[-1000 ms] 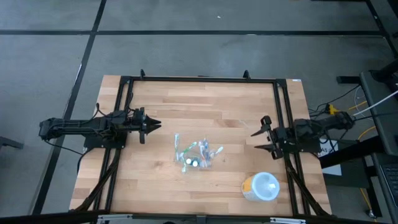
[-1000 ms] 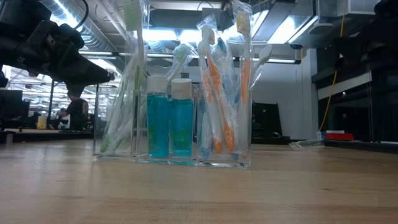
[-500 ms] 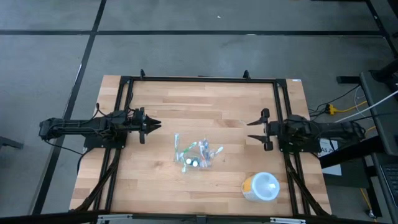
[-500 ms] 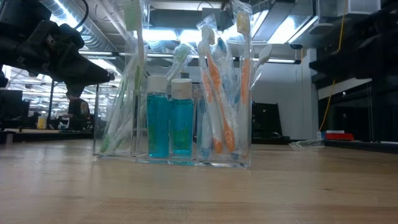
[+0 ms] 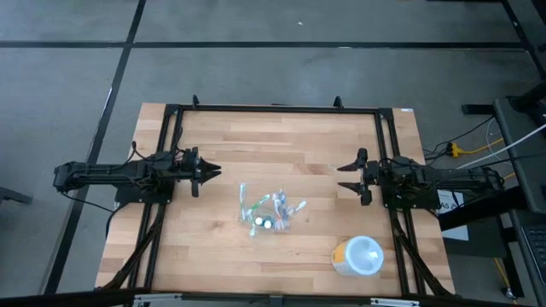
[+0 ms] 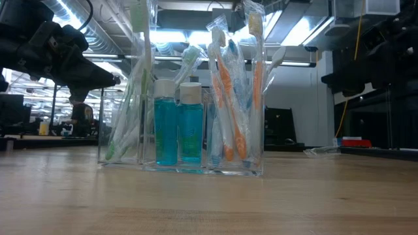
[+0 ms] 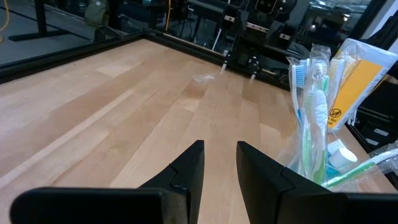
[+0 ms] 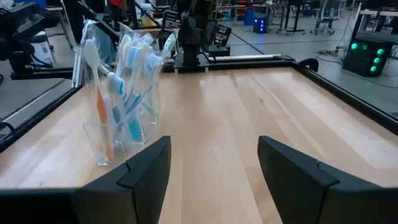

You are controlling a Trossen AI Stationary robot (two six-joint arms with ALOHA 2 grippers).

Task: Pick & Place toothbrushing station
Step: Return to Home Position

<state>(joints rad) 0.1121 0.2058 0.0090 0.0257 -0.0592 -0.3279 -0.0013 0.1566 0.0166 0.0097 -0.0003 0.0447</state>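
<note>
The right end effector [image 5: 344, 178] is wide open and holds nothing. In the high view it sits at the right middle of the frame, over the right side of the tabletop [image 5: 273, 136], pointing in at the middle. The left end effector [image 5: 217, 170] sits at the left middle, pointing back at it. Its fingers [image 7: 186, 171] are only a little apart, and it holds nothing too.

The station [image 5: 270, 212] stands between them, a bit below the middle of the frame, well apart from both. It is upright on the wood. In the low view it fills the middle of the frame, with brushes [image 6: 228, 98] standing in it and two blue bottles [image 6: 178, 124]. A round white and yellow tub [image 5: 358, 256] sits at the lower right, near the tabletop's edge.

The packing looks done, since nothing but a clear plastic wrapper is left lying loose on the wood. I think the step in hand is going back to rest. The left arm looks parked. The right arm is already back at its own side, clear of the station or the tub.
</note>
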